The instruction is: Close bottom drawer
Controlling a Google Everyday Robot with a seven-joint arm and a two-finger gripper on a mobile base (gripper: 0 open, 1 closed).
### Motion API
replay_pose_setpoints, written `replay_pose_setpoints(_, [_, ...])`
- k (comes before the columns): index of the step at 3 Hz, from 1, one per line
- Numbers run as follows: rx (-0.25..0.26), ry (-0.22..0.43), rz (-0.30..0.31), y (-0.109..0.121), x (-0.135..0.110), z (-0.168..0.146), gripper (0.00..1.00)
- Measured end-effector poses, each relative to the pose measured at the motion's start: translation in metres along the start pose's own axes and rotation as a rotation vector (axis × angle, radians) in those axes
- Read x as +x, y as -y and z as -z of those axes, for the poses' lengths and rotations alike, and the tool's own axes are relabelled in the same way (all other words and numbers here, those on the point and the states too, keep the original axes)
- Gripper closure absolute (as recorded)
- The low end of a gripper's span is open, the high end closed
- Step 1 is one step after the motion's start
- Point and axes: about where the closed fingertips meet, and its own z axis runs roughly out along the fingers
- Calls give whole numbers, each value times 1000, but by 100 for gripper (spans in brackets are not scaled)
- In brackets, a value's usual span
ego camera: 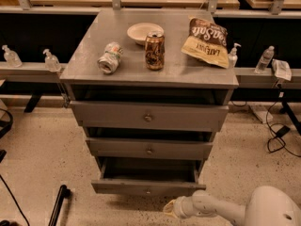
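The bottom drawer [148, 188] is the lowest, slimmest grey front of the cabinet, with a small round knob. It stands pulled out, its dark inside showing above the front. My gripper [170, 208] is at the end of the white arm, low over the floor, just below and in front of the drawer front's right part. It does not touch the drawer front as far as I can see.
The mid-sized drawer [149, 149] and the tall top drawer [148, 117] stand above. The cabinet top [84, 66] carries a bowl [144, 32], a can [154, 51], a crushed bottle [109, 58] and a chip bag [207, 42]. A black pole [57, 205] leans at lower left. Cables [277, 135] lie at the right.
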Motion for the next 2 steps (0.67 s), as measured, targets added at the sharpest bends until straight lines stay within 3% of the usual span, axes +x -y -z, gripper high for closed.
replay_pose_setpoints(2, [29, 9, 33, 25, -24, -13, 100])
